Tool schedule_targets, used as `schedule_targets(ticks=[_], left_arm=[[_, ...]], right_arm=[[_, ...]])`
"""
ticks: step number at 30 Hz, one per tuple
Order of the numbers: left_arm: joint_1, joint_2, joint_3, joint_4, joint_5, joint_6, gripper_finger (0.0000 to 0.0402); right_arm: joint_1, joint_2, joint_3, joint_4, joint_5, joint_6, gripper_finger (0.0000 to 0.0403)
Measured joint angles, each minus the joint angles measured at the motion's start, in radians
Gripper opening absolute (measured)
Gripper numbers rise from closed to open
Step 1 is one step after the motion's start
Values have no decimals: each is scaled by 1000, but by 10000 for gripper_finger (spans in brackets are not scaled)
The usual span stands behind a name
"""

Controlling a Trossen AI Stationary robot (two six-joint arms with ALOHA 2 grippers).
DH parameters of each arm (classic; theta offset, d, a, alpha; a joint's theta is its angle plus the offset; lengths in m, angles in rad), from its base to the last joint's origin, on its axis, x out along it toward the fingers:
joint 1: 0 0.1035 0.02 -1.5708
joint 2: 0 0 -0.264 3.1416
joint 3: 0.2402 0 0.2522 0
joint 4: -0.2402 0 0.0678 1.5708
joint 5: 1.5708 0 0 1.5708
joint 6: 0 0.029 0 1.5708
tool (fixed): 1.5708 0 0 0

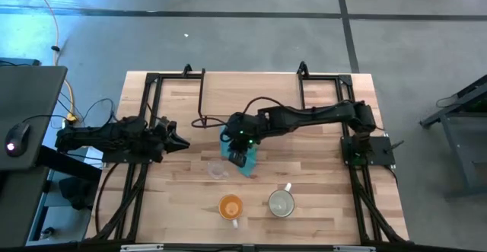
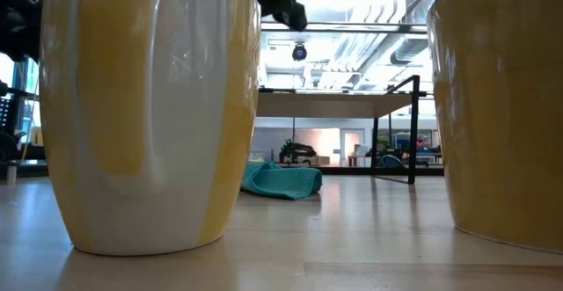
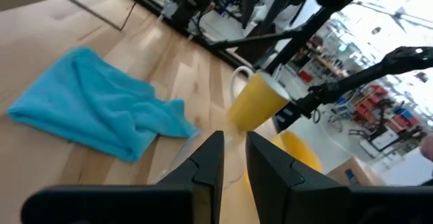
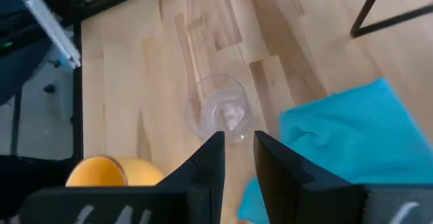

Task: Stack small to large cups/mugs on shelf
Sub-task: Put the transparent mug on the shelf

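A small clear glass cup [image 1: 218,170] stands upright on the table, with an orange mug [image 1: 230,206] and a pale grey mug [image 1: 281,203] nearer the front edge. The shelf [image 2: 343,104] stands on black legs at the table's far middle. My right gripper [image 1: 240,158] hangs above the teal cloth, slanting down toward the glass cup [image 4: 220,112], which lies just ahead of its fingertips. The fingers stand a narrow gap apart with nothing between them. My left gripper [image 1: 181,141] waits at the table's left, fingers slightly apart and empty.
A crumpled teal cloth [image 1: 245,164] lies on the table beside the glass cup, under my right gripper. Black frame rails run along the table's left and right sides. Bare wood lies between the cloth and the two mugs.
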Motion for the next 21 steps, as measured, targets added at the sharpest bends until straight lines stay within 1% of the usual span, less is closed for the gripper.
schedule_targets(ticks=[7,12,16,21], left_arm=[[0,0,0,-29,-4,39,53],[0,0,0,-44,-4,51,53],[0,0,0,-44,-4,46,53],[0,0,0,-43,-4,32,53]], right_arm=[[7,72,0,7,-20,117,71],[30,126,0,80,-38,192,71],[49,132,0,135,-40,218,71],[58,132,0,128,46,248,71]])
